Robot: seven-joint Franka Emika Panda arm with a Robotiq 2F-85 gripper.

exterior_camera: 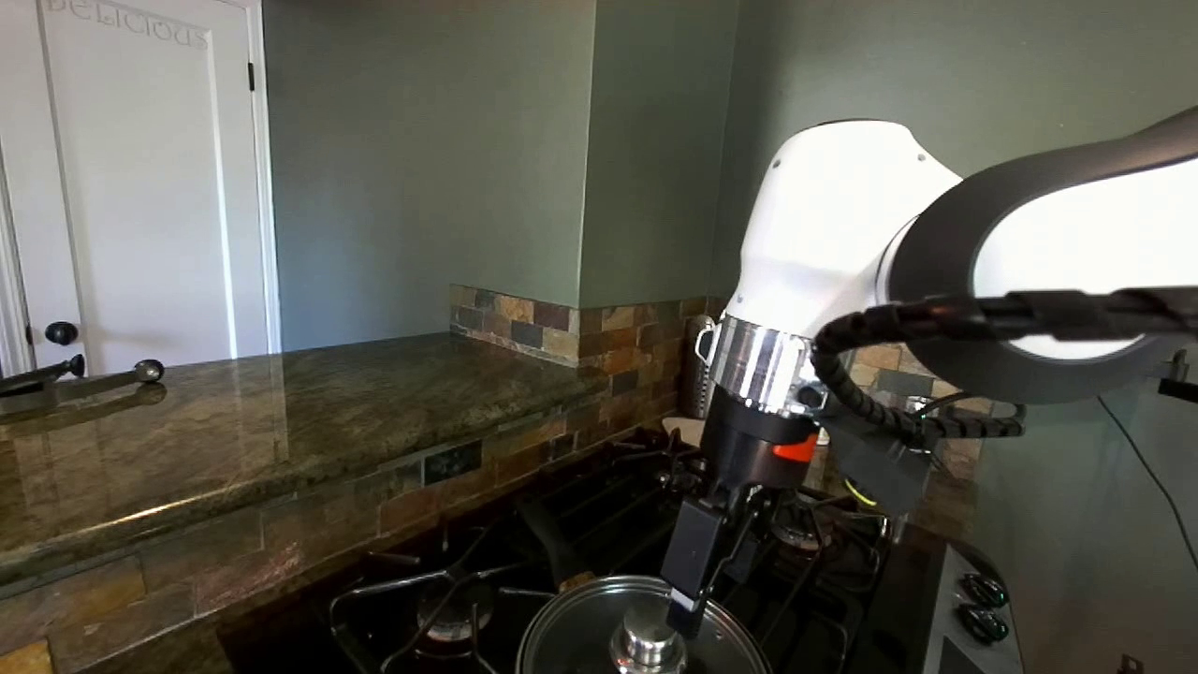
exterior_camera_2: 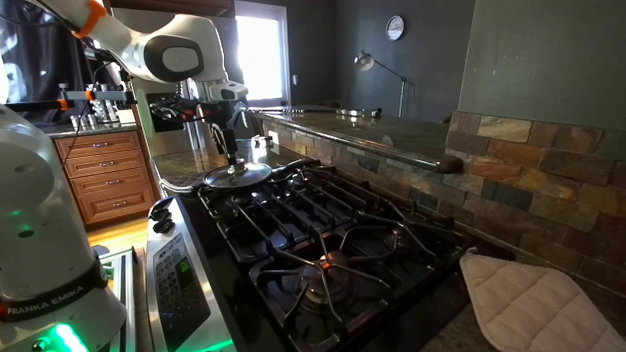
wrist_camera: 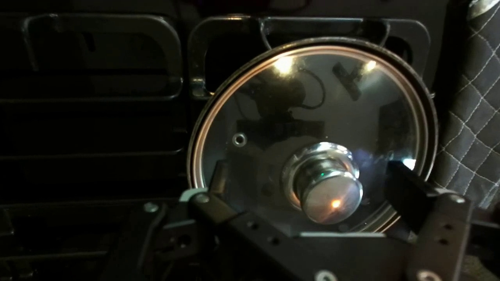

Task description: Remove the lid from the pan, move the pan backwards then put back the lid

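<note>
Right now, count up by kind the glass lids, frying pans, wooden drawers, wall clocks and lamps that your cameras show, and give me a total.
Glass lid: 1
Frying pan: 1, mostly covered, its handle showing
Wooden drawers: 4
Wall clock: 1
Lamp: 1
Total: 8

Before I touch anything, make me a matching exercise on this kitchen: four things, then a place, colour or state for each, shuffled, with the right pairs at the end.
Things:
1. Lid
2. Clock
3. Drawers
4. Tool

Places, colours, states:
A. brown wood
B. standing open
C. on the pan
D. high on a grey wall

Right pairs: 1-C, 2-D, 3-A, 4-B
</note>
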